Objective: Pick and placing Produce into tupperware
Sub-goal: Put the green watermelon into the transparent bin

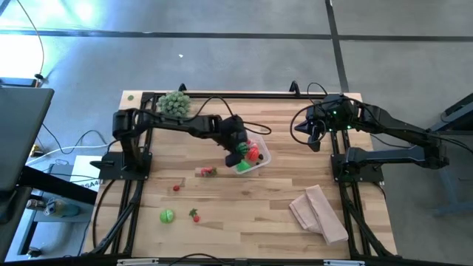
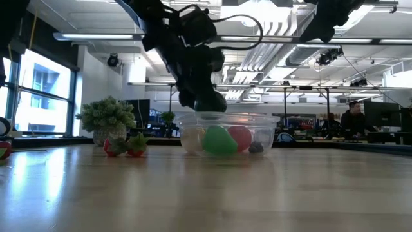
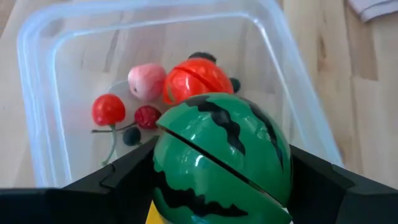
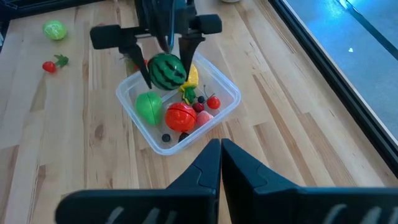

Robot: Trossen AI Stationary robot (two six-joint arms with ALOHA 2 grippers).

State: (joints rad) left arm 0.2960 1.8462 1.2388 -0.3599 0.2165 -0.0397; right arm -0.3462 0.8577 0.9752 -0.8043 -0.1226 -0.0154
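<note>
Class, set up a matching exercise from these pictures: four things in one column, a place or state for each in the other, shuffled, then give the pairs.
1. toy watermelon
2. tan cloth
3. green round fruit
4. right gripper

A. jaws shut, waiting above the table
B. held between the left gripper's jaws above the tupperware
C. loose on the table's near left
D. folded on the table's near right

Pairs: 1-B, 2-D, 3-C, 4-A

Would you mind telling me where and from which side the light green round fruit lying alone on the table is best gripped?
Grip the light green round fruit across its widest middle, coming straight down from above. It is ball-shaped and sits apart on bare table, with only the small red strawberry nearby, so fingers should fit either side.
</note>
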